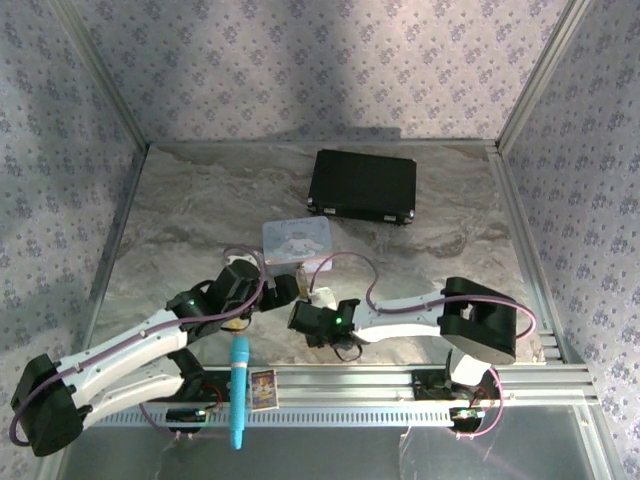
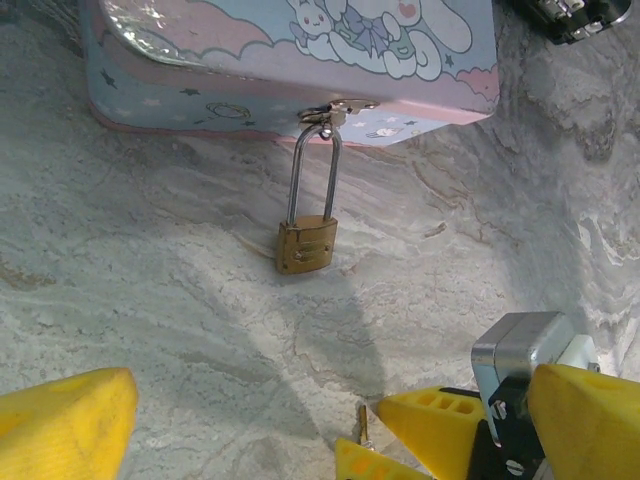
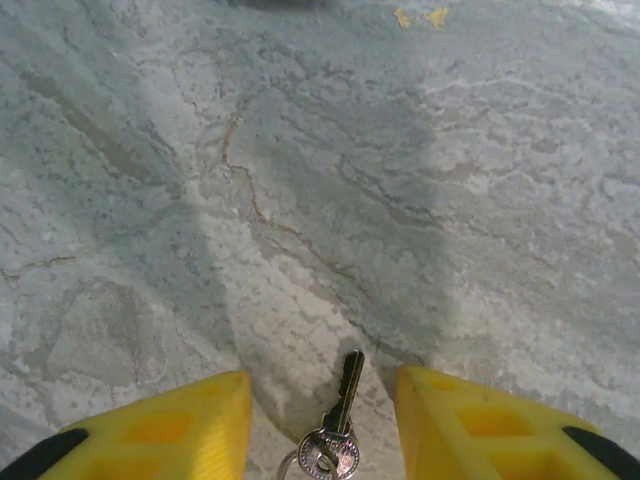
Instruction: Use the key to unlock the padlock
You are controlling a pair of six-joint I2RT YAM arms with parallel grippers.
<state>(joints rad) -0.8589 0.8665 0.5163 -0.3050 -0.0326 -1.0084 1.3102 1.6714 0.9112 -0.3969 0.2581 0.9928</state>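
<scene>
Padlock [image 2: 307,243] hangs by its shackle from the hasp [image 2: 335,108] on the near side of the tin [image 2: 200,95]. Its brass body lies flat on the table [image 2: 150,280] just in front of the tin, and the shackle reads closed. Key [image 3: 347,385] lies flat on the table, farther out from the tin than the padlock, with a ring [image 3: 325,455] at its head. Right gripper [image 3: 322,380] straddles it: jaws partway apart, one yellow finger each side, a gap on both, nothing gripped. It is likely lined up to pinch the key. Left gripper [image 2: 330,400] is spread to its widest and empty, facing the tin's near side, probably placed to steady the padlock body once the key is lifted. Right wrist view gives the key whole and the gaps beside it. Left wrist view gives padlock and hasp, with the key's tip between the right fingers. Top view shows both grippers crowded at the tin's near side, with padlock and key too small to make out there.
</scene>
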